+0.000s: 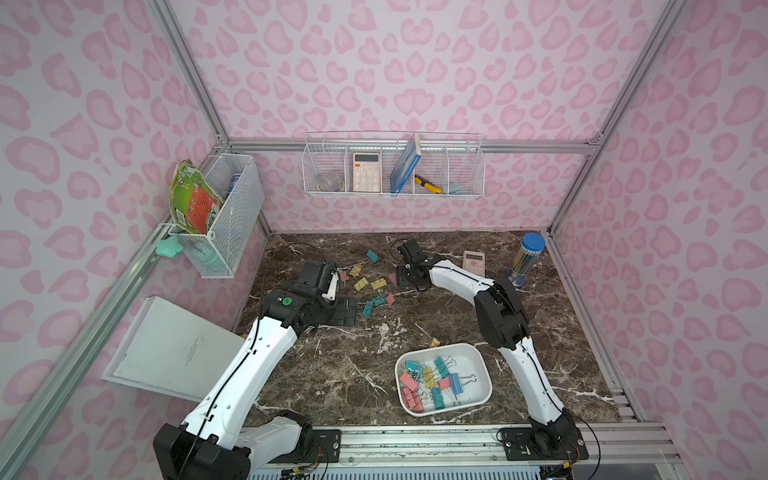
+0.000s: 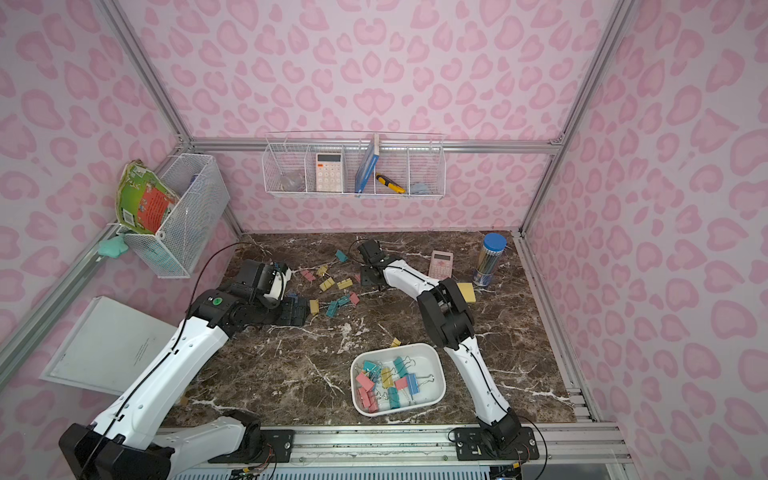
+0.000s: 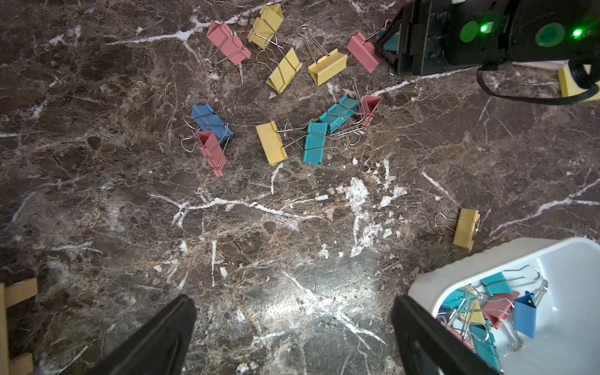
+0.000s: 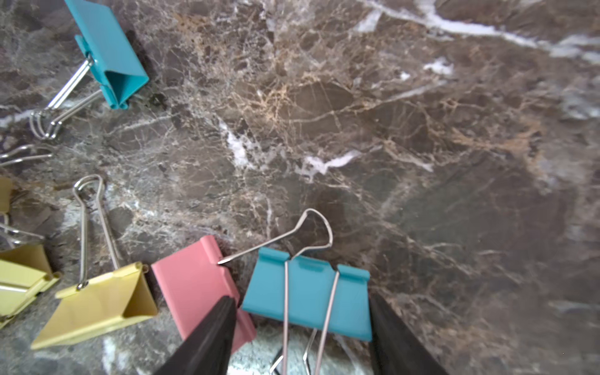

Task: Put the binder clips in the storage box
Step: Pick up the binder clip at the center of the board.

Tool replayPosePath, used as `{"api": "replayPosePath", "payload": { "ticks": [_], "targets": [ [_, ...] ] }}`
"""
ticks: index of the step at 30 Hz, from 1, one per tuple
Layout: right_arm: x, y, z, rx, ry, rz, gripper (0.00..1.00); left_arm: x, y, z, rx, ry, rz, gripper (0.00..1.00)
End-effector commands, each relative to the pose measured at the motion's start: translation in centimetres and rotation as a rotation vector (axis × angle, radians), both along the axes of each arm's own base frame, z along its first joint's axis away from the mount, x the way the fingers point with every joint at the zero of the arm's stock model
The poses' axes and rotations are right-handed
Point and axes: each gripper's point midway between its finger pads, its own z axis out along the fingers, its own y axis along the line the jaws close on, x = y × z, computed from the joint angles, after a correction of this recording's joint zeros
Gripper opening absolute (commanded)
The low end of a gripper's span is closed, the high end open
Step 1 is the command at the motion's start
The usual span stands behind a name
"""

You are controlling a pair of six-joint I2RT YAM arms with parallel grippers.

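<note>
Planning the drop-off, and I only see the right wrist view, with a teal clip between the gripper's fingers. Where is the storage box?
Observer: The storage box sits beside the right arm, toward that arm's base.
Operator: Is the left gripper close to me?
Observer: The left gripper hangs open and empty, left of the loose clips.
Operator: Any strays by the box?
Observer: One yellow clip lies on the marble just outside its far rim.
</note>
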Motion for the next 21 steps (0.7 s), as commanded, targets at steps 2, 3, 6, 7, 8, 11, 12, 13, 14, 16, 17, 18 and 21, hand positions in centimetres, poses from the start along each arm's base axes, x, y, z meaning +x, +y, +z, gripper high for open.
{"api": "replayPosePath", "payload": {
  "ticks": [2, 3, 6, 7, 8, 11, 12, 13, 14, 16, 17, 18, 21],
  "targets": [
    [-0.1, 0.1, -0.4, 0.034, 0.027, -0.003, 0.53, -0.2, 0.3, -0.3, 0.026, 0.013, -0.006, 0.99],
    [0.0, 0.0, -0.3, 0.037, 0.025, -0.005, 0.52, -0.1, 0.4, -0.3, 0.028, 0.012, -0.004, 0.99],
    [0.1, -0.1, 1.3, 0.039, -0.003, -0.011, 0.50, -0.2, 0.4, -0.2, 0.027, 0.011, -0.004, 0.99],
    [0.1, -0.2, 2.1, 0.043, -0.019, -0.011, 0.49, -0.2, 0.3, -0.2, 0.025, 0.010, -0.006, 1.00],
    [0.1, -0.2, 3.6, 0.052, -0.049, -0.009, 0.49, -0.2, 0.2, -0.2, 0.018, 0.009, -0.011, 1.00],
    [-0.7, -0.7, 9.4, 0.105, -0.173, -0.016, 0.49, -0.5, -1.0, 0.5, -0.040, -0.013, -0.072, 0.99],
    [-1.4, -1.2, 11.1, 0.123, -0.213, -0.019, 0.50, -0.8, -1.9, 0.8, -0.081, -0.026, -0.115, 1.00],
    [-2.1, -1.8, 12.5, 0.141, -0.240, -0.025, 0.50, -1.0, -2.5, 1.1, -0.106, -0.039, -0.147, 0.99],
    [-3.2, -2.6, 14.1, 0.163, -0.268, -0.028, 0.51, -1.2, -3.2, 1.4, -0.132, -0.055, -0.189, 0.99],
    [-5.7, -4.2, 16.2, 0.203, -0.290, -0.030, 0.51, -1.6, -3.9, 1.9, -0.164, -0.079, -0.240, 1.00],
    [-7.5, -4.9, 17.1, 0.218, -0.297, -0.023, 0.51, -1.7, -4.0, 2.0, -0.167, -0.085, -0.249, 1.00],
    [-9.4, -5.8, 16.8, 0.211, -0.286, -0.017, 0.51, -1.7, -3.9, 2.2, -0.162, -0.093, -0.246, 0.99],
    [-16.3, -7.3, 17.1, 0.219, -0.273, 0.057, 0.52, -1.6, -3.4, 2.4, -0.140, -0.110, -0.224, 0.99]
  ]
}}
